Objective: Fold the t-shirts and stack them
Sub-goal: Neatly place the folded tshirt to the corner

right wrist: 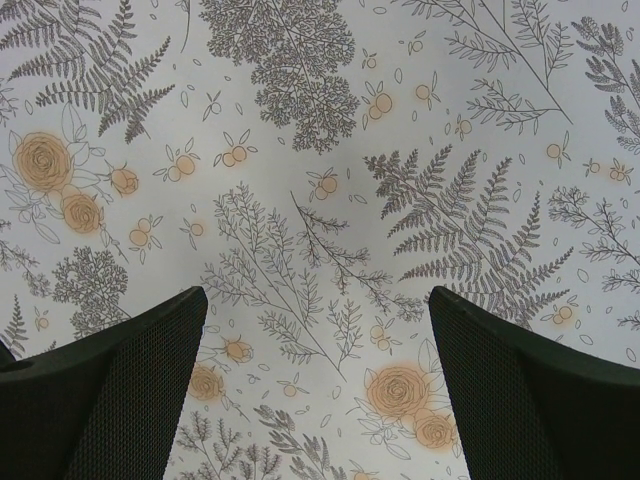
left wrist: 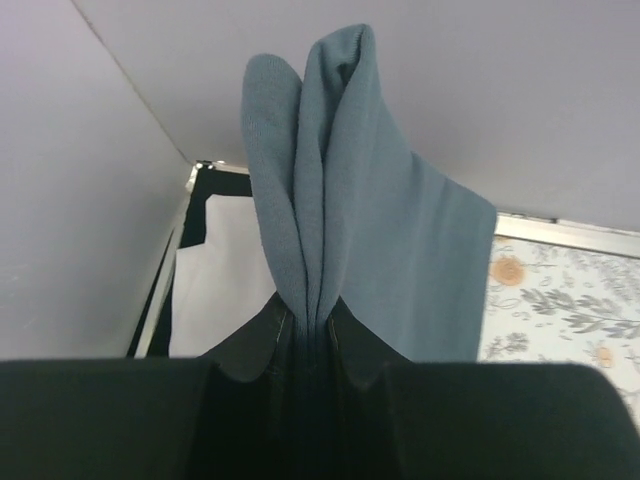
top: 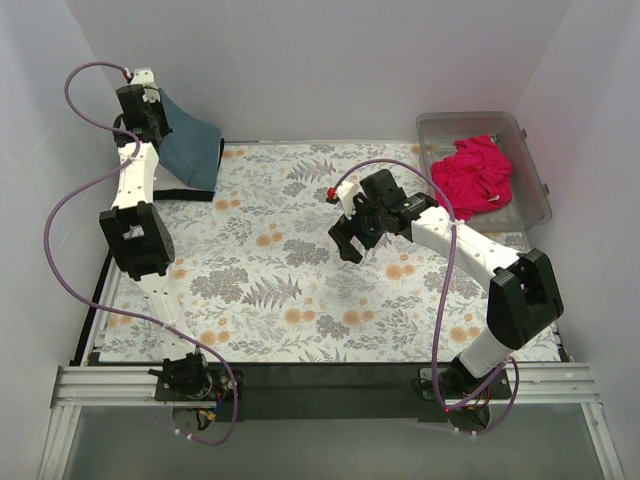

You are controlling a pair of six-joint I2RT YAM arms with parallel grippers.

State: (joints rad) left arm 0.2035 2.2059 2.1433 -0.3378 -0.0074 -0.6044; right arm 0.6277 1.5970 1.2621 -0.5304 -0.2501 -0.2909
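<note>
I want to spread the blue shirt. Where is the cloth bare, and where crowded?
Bare: the middle of the floral cloth, between the left arm and the right tool, and its near strip. Crowded: the far-left corner, where the left tool holds the slate-blue shirt above a folded white shirt, and the far-right clear bin holding the pink shirt.

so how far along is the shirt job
Done: the white shirt lies folded flat on the black one in the far-left corner. In hand: the left gripper is shut on the blue shirt, held up over that stack; the right gripper is open and empty over the cloth. Left: the blue shirt to set down, and the pink shirt lies crumpled in the bin.
</note>
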